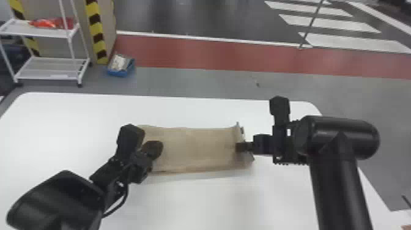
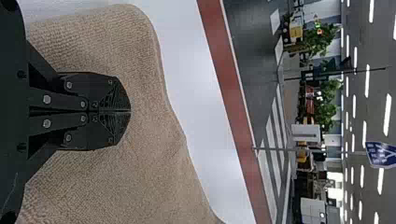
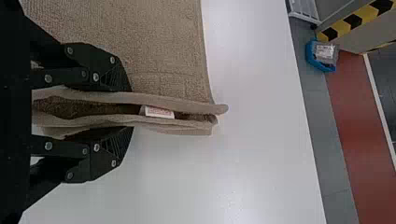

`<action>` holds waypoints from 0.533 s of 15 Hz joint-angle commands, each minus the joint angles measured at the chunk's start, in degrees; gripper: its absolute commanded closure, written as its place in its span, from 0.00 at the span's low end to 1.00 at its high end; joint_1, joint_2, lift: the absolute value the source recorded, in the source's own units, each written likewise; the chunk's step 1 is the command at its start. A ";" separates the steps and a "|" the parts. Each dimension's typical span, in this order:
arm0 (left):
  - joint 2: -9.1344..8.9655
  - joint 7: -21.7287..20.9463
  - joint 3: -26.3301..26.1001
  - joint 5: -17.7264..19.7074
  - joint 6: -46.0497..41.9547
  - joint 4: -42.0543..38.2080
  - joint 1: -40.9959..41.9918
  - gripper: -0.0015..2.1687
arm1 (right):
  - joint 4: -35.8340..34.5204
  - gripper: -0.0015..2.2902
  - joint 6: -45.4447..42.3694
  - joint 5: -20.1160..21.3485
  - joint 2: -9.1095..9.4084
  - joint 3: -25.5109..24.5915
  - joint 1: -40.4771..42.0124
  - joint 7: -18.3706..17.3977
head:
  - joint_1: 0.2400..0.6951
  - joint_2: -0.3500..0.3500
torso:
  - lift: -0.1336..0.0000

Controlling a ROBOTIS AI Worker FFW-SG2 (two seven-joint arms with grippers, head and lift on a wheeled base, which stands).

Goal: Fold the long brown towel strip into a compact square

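Towel lies on the white table, spread lengthwise between the two arms, and from where I stand it looks like soft, nubbly terry: light to lift, limp, nothing that could break. The left gripper has its fingers together over one end, the tips above the pile with no cloth that I can see pinched between them; whether they press on it, I can't tell. Over at the other end, the right gripper has its fingers apart, one to each side of the thick edge, where hemmed layers gape a little around a small pale label. That edge is where I'd take hold, I think, near the middle of its width, with every layer well inside the bite. Catch only the top one and the lower would likely lag behind or slide out, leaving a crooked stack. Rough pile ought to grip well against the fingers, so slipping worries me less than sagging: held at one spot, the corners will probably droop and curl under. I'd carry it low and slowly toward the far end, with the left tips resting lightly as a weight, because cloth this light could be dragged along the smooth top by a brisk pull.
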 commanded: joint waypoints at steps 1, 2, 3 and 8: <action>0.09 0.00 -0.03 0.00 0.14 -0.12 0.07 0.86 | 0.47 0.44 0.00 -0.41 -0.11 -0.24 -0.24 0.39 | 1.00 0.23 | 0.07; 0.18 0.00 -0.03 -0.09 0.32 -0.03 0.07 0.86 | 0.47 0.44 0.00 -0.76 -0.11 -0.33 -0.15 0.56 | 1.00 0.23 | 0.07; 0.26 0.00 0.05 -0.09 0.67 -0.03 -0.02 0.86 | 0.38 0.44 0.00 -0.76 -0.11 -0.50 0.29 0.65 | 1.00 0.23 | 0.07; -0.18 -1.14 -0.30 -0.09 0.67 1.03 -0.46 0.86 | -5.51 0.65 -1.58 -6.21 -0.02 -1.30 2.13 1.00 | 1.00 0.24 | 0.07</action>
